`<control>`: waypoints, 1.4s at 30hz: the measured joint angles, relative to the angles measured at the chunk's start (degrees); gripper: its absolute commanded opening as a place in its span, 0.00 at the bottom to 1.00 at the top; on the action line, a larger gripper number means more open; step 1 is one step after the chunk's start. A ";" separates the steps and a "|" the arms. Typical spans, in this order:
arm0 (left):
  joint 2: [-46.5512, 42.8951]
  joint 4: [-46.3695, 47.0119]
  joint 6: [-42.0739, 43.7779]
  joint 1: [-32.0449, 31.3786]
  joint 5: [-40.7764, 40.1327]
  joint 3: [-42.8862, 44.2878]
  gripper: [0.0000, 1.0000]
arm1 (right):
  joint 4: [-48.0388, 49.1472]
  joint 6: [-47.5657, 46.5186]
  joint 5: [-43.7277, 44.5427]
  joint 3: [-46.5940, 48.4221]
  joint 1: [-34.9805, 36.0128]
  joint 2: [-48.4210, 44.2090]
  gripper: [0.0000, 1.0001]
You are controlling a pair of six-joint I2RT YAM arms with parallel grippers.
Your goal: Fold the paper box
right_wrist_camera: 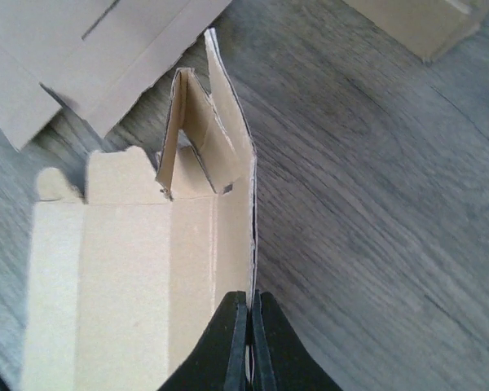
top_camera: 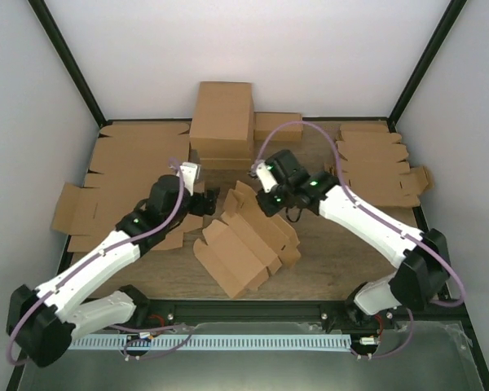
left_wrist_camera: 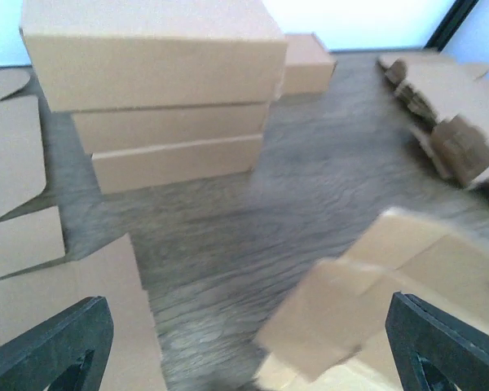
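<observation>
Pinching a raised wall of the paper box (right_wrist_camera: 130,269), right hand (right_wrist_camera: 250,338).

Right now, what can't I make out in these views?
- Left wrist view: paper box smeared by motion blur and cropped at the bottom edge; creases unreadable.
- Right wrist view: right fingers cover the pinched wall edge; the frame crops the box's near end.
- Top view: the right wrist hides that pinch.

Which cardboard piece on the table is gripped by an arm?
The half-folded paper box at the centre: the right gripper is shut on its raised side. The flat blanks and the stacked boxes are held by nothing.
</observation>
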 measured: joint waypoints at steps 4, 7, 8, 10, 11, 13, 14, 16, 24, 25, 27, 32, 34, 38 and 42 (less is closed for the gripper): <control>-5.11 -0.48 -1.66 0.00 1.25 -0.50 0.96 | 1.25 -3.65 5.99 2.43 4.87 5.84 0.02; -7.52 -2.01 -3.26 0.00 1.33 -2.12 0.96 | 2.97 -5.73 11.08 2.40 7.08 9.88 0.01; -8.22 -2.58 -3.74 0.00 1.51 -3.06 0.96 | 3.50 -6.19 12.72 2.29 7.52 10.80 0.02; -9.46 -3.67 -4.74 0.00 2.14 -4.81 0.97 | 5.66 -7.45 16.48 1.20 8.72 11.74 0.02; -10.03 -4.11 -5.16 0.00 2.54 -5.64 0.97 | 7.17 -8.17 18.47 0.09 9.22 11.74 0.02; -10.91 -4.87 -6.36 0.00 3.32 -7.06 0.97 | 10.25 -9.40 21.86 -2.38 10.54 11.54 0.04; -11.02 -5.29 -6.82 0.00 3.61 -7.43 0.97 | 11.76 -9.92 23.08 -3.54 11.37 11.54 0.05; -10.78 -5.77 -7.82 0.00 4.02 -7.67 0.97 | 13.99 -10.56 24.68 -5.29 12.92 11.54 0.05; -9.68 -5.31 -9.90 1.68 6.14 -8.83 0.97 | 21.46 -9.84 30.99 -9.64 17.68 11.58 0.13; -9.64 -5.18 -10.03 2.03 6.49 -9.05 0.97 | 22.12 -9.79 32.09 -10.54 18.47 11.76 0.14; -9.40 -5.11 -10.29 2.86 7.45 -9.27 0.97 | 24.13 -9.57 34.27 -12.59 20.33 12.35 0.15; -8.94 -4.76 -10.43 5.05 9.60 -9.31 0.97 | 25.35 -7.56 35.65 -14.34 21.84 13.90 0.29; -8.52 -4.37 -10.12 5.38 10.49 -9.29 0.97 | 25.62 -6.05 34.69 -14.36 21.81 13.27 0.36; -5.44 -3.87 -7.72 5.40 13.99 -8.79 0.95 | 25.51 -1.92 31.91 -15.26 21.66 9.11 0.39; -1.27 -3.82 -5.49 5.40 18.34 -6.56 0.94 | 23.34 3.26 28.20 -16.11 20.52 3.15 0.47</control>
